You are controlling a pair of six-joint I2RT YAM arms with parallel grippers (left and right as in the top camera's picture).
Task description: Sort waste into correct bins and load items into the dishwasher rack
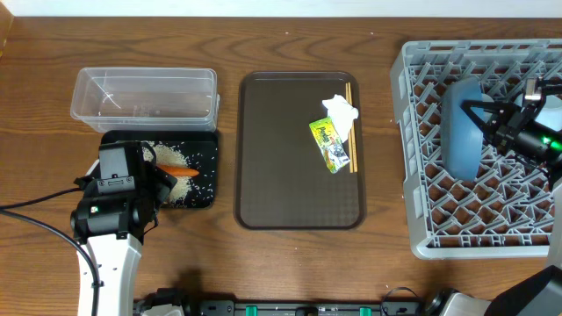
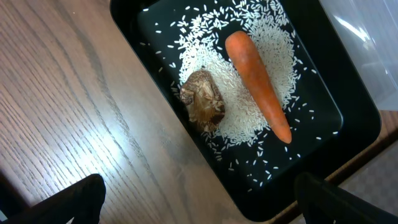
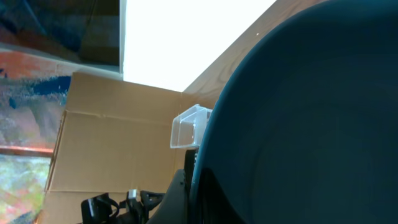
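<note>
Right gripper (image 1: pixel 477 118) clamping bowl (image 1: pixel 458 136), wooden table (image 1: pixel 386 263), cardboard backdrop (image 3: pixel 112 137)

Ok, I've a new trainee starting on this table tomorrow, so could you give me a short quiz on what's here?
1. True or false: the carrot lies on rice in the black tray.
2. Which dish is in the rack? A bowl, B plate, C cup.
3. Name the three things on the brown tray.
Key: 1 true; 2 A; 3 tissue, wrapper, chopsticks.
</note>
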